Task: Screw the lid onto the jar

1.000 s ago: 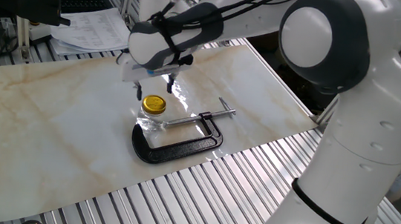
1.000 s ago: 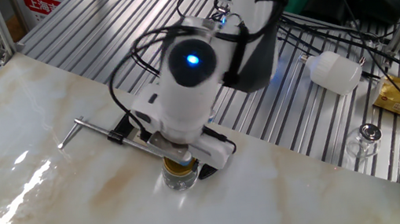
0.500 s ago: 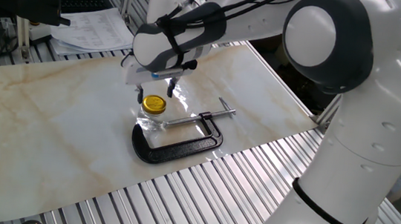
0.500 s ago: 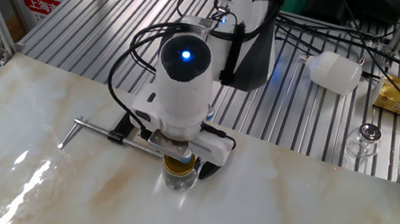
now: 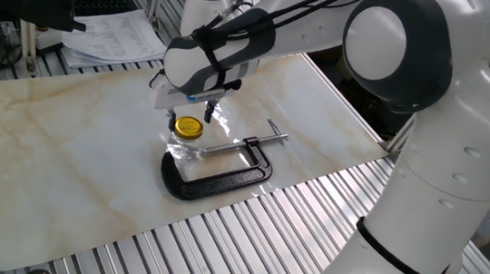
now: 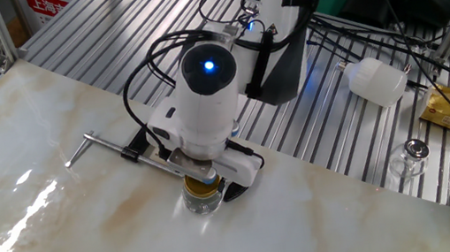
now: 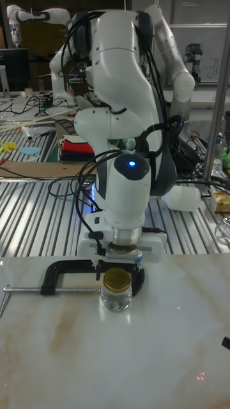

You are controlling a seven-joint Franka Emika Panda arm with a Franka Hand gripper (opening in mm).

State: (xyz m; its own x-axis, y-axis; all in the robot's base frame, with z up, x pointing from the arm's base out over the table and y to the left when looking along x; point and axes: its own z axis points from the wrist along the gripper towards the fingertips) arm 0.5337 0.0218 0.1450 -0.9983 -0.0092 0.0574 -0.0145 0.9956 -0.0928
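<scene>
Yellow, the lid (image 5: pixel 188 127) sits on the jar (image 7: pixel 117 298), with the black C-clamp (image 5: pixel 223 172) lying loose beside it. The gripper (image 5: pixel 191 109) hovers just above, fingers spread, grasping nothing.

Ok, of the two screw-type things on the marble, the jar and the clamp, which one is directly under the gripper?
The jar, clear glass with the yellow lid on top, sits right below the gripper. The black C-clamp lies flat beside it.
</scene>
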